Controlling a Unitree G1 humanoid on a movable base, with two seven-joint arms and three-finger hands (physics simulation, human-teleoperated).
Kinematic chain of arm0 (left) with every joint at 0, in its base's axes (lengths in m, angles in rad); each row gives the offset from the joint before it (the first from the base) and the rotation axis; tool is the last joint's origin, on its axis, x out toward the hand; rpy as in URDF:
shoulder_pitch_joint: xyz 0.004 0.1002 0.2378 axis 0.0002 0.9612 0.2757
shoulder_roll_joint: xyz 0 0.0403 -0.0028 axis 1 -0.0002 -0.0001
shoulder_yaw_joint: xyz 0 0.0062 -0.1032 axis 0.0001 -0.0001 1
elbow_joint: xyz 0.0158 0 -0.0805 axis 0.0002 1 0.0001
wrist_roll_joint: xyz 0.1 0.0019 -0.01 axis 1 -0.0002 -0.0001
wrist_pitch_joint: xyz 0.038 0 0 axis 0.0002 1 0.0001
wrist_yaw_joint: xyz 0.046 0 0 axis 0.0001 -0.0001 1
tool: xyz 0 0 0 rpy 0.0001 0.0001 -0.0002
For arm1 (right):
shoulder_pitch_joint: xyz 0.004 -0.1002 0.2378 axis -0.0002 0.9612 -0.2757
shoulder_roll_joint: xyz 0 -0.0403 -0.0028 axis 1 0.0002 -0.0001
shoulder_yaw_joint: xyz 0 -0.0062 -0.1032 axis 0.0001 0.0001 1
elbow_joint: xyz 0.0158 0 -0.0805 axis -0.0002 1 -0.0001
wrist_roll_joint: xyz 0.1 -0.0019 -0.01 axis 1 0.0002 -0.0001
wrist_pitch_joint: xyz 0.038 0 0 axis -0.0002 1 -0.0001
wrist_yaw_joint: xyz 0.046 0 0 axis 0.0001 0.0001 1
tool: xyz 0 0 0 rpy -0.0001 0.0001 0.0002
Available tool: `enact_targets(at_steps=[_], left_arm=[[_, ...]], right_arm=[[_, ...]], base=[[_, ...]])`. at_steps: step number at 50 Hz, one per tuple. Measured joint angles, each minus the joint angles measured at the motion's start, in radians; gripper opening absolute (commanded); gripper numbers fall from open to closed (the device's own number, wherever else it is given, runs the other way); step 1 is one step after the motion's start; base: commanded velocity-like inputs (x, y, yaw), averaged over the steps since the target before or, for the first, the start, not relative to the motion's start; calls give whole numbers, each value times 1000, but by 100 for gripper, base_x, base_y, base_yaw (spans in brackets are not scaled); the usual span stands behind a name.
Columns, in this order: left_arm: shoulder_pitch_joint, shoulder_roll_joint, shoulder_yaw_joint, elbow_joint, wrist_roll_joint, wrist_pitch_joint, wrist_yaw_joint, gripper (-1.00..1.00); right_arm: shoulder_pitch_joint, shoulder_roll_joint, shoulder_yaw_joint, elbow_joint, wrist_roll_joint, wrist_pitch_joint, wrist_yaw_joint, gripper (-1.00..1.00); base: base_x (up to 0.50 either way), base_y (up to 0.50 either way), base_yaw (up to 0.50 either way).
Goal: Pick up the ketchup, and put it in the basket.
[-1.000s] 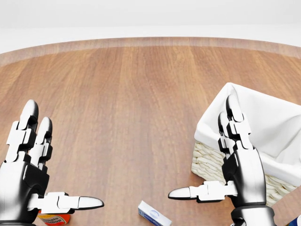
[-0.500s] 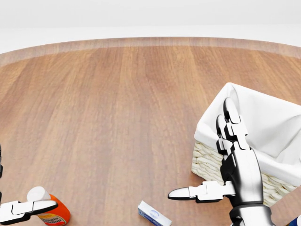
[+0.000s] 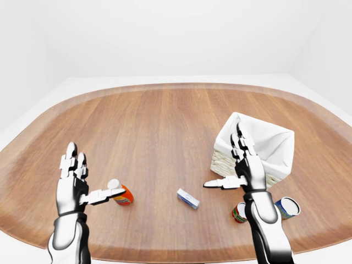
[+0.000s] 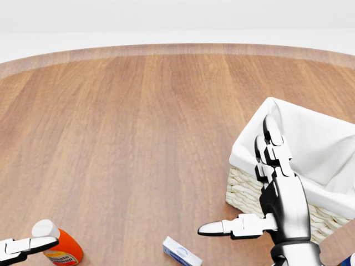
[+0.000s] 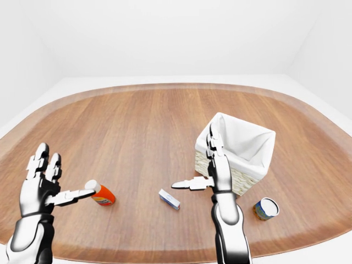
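Note:
The ketchup (image 3: 121,194) is an orange-red bottle with a white cap, lying on its side on the wooden table (image 3: 165,126) at the lower left. My left hand (image 3: 91,176) stands open just left of it, fingers up, with the thumb reaching to the cap; the fingers do not close round the bottle. In the head view only that thumb (image 4: 25,246) shows, beside the ketchup (image 4: 60,246). The wicker basket (image 4: 244,191) with a white liner stands at the right. My right hand (image 4: 238,177) hangs open in front of its near wall, holding nothing.
A small white and blue box (image 3: 188,198) lies between the hands. A red can (image 3: 240,212) and a blue can (image 3: 287,208) stand by the table's near edge, below the basket. The table's curved rim runs close under both arms.
My left hand has dropped down and left, nearly out of the head view, which uncovered the ketchup bottle. The right hand has barely moved.

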Motion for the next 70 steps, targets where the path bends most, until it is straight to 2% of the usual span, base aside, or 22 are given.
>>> enact_targets(at_steps=[12, 14, 38, 58, 70], left_arm=[[-29, 24, -8, 107, -6, -53, 22, 100], [-37, 29, -11, 138, -5, -73, 28, 100], [-111, 98, -66, 516, -18, -73, 91, 100], [-160, 141, -88, 719, -43, -73, 113, 100], [-231, 178, -107, 893, -57, -73, 125, 100]], right_arm=[[6, 1, 4, -22, -4, 0, -1, 100], [6, 1, 5, -25, -5, 0, -1, 100], [9, 1, 11, -37, -8, 0, -3, 100], [15, 1, 11, -37, -10, 0, -3, 100], [18, 1, 12, -41, -12, 0, -3, 100]], base=[[0, 0, 0], [0, 0, 0], [0, 0, 0], [0, 0, 0], [0, 0, 0]])
